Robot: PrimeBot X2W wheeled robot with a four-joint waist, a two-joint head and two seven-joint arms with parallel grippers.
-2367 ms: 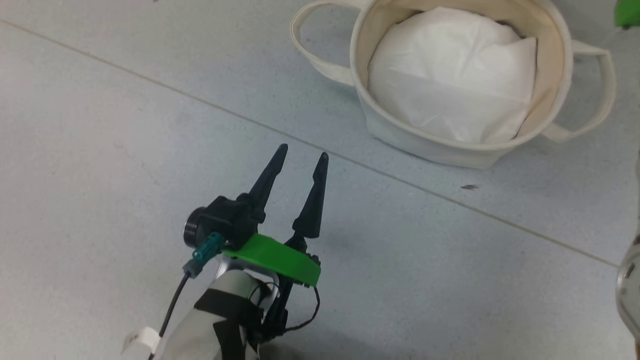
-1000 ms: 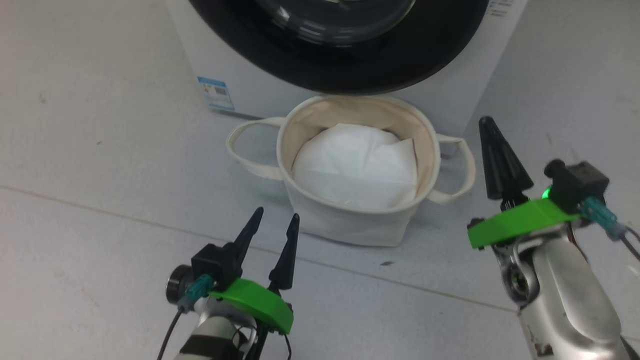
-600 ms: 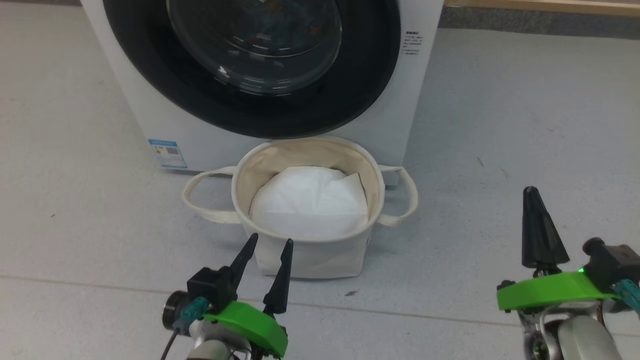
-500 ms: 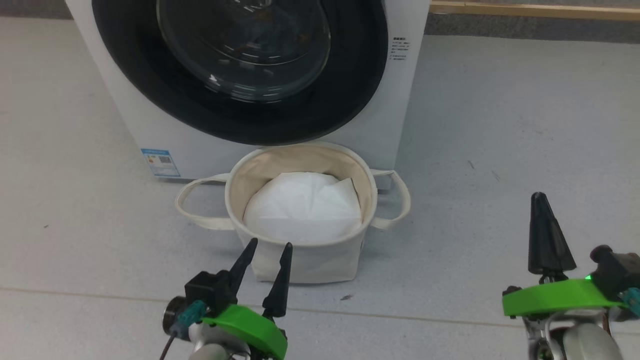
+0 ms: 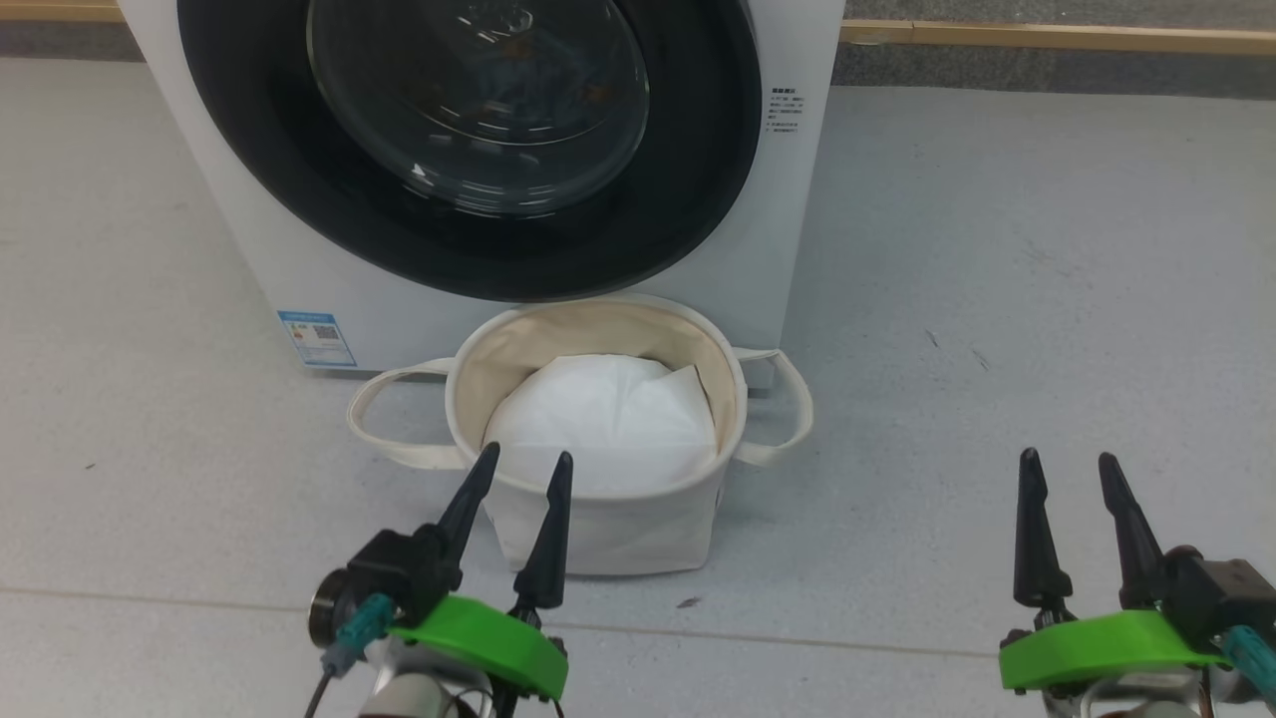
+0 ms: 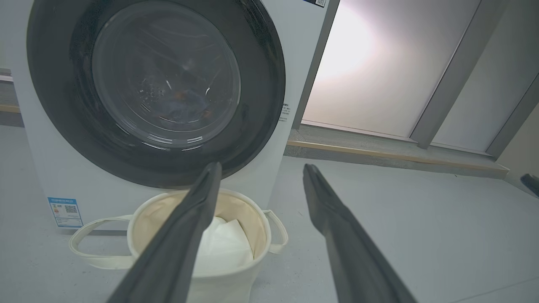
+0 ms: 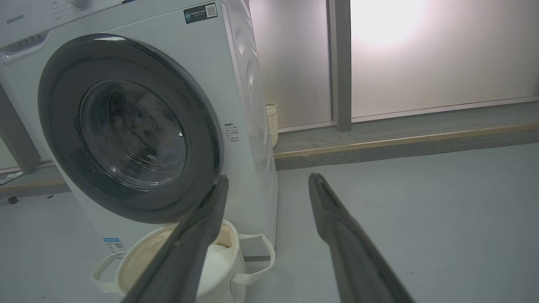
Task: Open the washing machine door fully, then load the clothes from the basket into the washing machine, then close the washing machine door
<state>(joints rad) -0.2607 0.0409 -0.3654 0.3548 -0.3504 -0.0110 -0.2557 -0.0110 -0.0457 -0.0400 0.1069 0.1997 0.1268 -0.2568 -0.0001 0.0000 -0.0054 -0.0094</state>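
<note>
We see left gripper [image 5: 526, 454] and right gripper [image 5: 1068, 457] both spread wide, empty. Washing machine door [image 5: 698, 179] shut; clothes [image 6: 181, 99] (dim blue-orange behind glass) inside. Basket [image 5: 598, 534] just before washing machine [image 5: 797, 229]. Risks, we judge: latch not caught; left gripper clipping basket.

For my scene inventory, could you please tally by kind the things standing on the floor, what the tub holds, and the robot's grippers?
washing machine: 1
basket: 1
white sheet: 1
grippers: 2 (left gripper, right gripper)
Total: 5
</note>
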